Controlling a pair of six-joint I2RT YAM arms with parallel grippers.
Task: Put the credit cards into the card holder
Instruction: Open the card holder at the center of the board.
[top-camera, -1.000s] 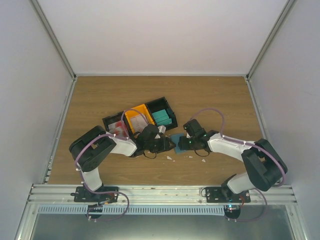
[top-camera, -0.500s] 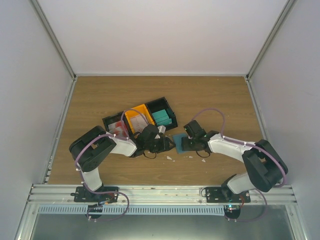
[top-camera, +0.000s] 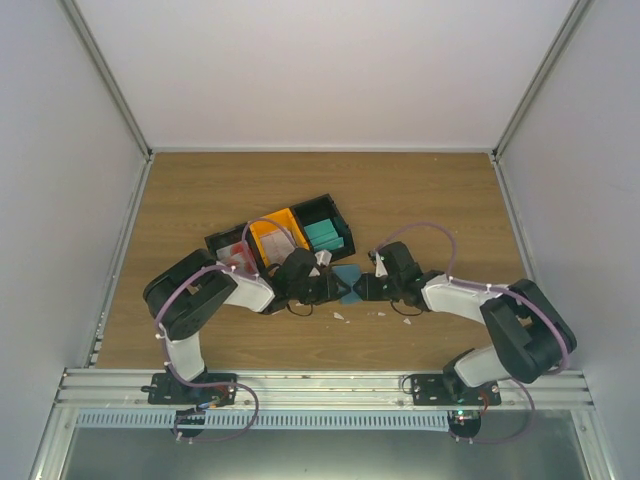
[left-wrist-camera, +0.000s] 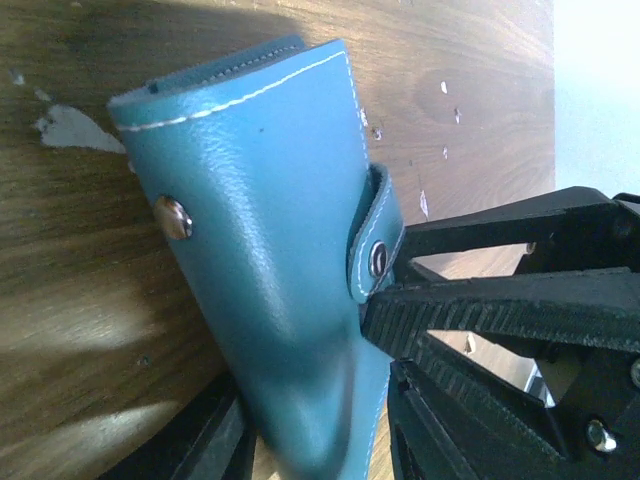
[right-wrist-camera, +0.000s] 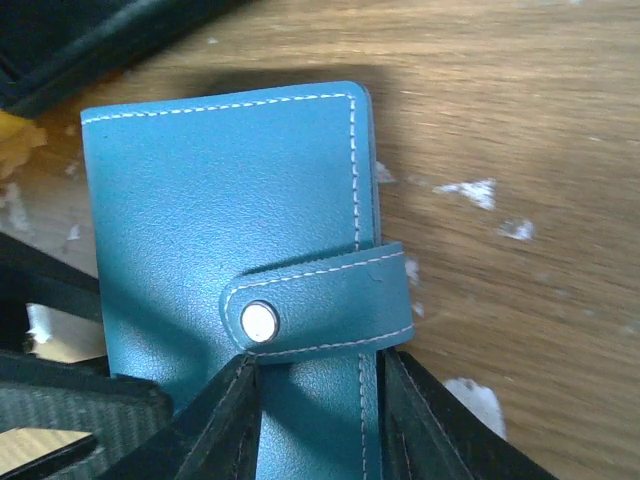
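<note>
The card holder (left-wrist-camera: 270, 250), strap snapped shut, tilts over the table (left-wrist-camera: 450, 90), right tool (left-wrist-camera: 385, 350) touching its strap.

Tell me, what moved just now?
The card holder slid left, so it now sits squeezed between the right fingers and the left fingers, which grip its other end. The left fingers and the bins stayed put.

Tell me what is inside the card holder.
The card holder is folded closed; only its teal cover and snap strap show. Its inside is covered, so I cannot see any cards there.
</note>
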